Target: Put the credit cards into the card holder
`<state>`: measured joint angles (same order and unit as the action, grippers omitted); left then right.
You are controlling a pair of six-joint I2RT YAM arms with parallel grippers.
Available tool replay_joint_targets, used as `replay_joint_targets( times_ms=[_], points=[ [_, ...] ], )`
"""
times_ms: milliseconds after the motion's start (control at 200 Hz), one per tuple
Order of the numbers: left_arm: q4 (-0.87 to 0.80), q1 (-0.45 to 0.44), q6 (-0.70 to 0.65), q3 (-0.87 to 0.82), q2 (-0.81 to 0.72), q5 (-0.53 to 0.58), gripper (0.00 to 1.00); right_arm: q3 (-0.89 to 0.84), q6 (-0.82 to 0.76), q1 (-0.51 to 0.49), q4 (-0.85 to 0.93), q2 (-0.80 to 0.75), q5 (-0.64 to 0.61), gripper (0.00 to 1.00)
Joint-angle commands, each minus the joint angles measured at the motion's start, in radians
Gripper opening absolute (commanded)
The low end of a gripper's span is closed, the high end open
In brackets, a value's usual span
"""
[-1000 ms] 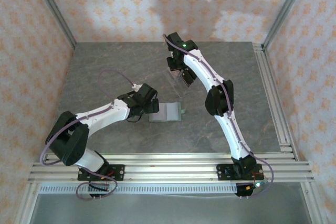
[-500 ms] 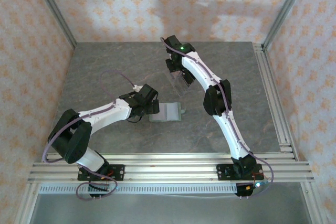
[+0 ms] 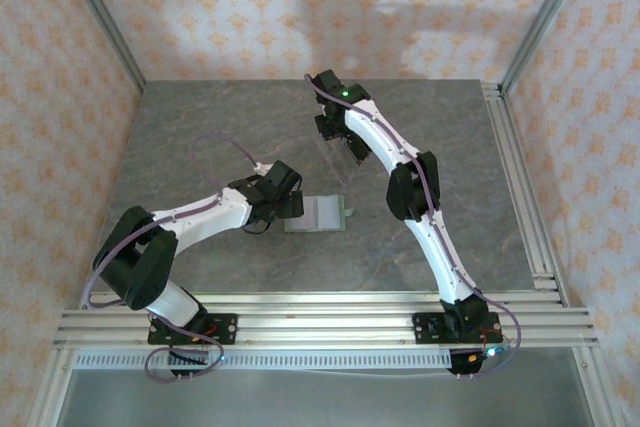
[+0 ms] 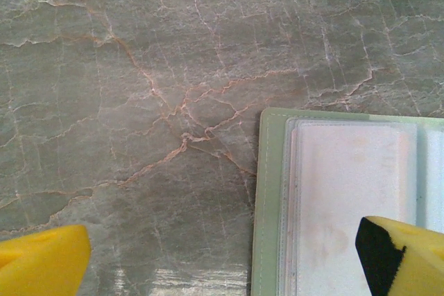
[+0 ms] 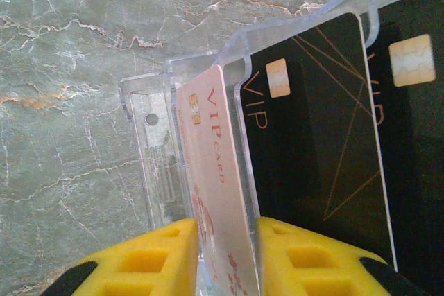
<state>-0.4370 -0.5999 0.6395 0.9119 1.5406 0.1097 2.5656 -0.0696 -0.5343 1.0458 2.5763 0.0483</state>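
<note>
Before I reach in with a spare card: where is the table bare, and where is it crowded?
Bare table at the far left, beyond the left arm's cable; also the strip between the right arm and the side rail. Crowded: the middle, around the card holder and clear stand.

From where I stand, the card holder (image 3: 318, 213) lies flat on the table (image 3: 200, 137) near its middle, just right of the left gripper (image 3: 284, 204). One finger (image 4: 406, 254) hangs over the holder's left part, the other over bare table. Behind the holder and apart from it stands the stand (image 3: 336, 159), with three cards upright in its slots, side by side. The right gripper (image 5: 225, 258) straddles the end credit card (image 5: 211, 171), and the two other cards (image 5: 312, 143) stand to its right in the wrist view
</note>
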Motion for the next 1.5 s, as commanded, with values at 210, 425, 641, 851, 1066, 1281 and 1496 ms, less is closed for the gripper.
replay_joint_targets(
  times_ms=[210, 425, 641, 851, 1066, 1281, 1496],
  points=[
    [0.006, 0.008, 0.013, 0.007, 0.011, 0.000, 1.00, 0.005, -0.006, -0.007, -0.022, 0.008, -0.013, 0.26],
    [0.008, 0.007, 0.012, 0.008, 0.016, -0.003, 1.00, 0.017, 0.007, -0.005, -0.032, 0.010, -0.005, 0.26],
    [0.008, 0.007, 0.012, 0.006, 0.014, -0.003, 1.00, 0.018, 0.011, -0.002, -0.030, 0.014, 0.004, 0.24],
    [0.009, 0.008, 0.012, 0.006, 0.016, -0.004, 1.00, 0.024, 0.017, 0.000, -0.032, 0.013, 0.010, 0.23],
    [0.010, 0.008, 0.012, 0.006, 0.017, -0.005, 1.00, 0.032, 0.022, 0.003, -0.033, 0.013, 0.017, 0.23],
    [0.012, 0.008, 0.014, 0.006, 0.020, -0.010, 1.00, 0.033, 0.022, 0.003, -0.036, 0.015, 0.021, 0.23],
    [0.012, 0.008, 0.014, 0.008, 0.023, -0.011, 1.00, 0.035, 0.024, 0.005, -0.038, 0.013, 0.018, 0.23]
  ],
)
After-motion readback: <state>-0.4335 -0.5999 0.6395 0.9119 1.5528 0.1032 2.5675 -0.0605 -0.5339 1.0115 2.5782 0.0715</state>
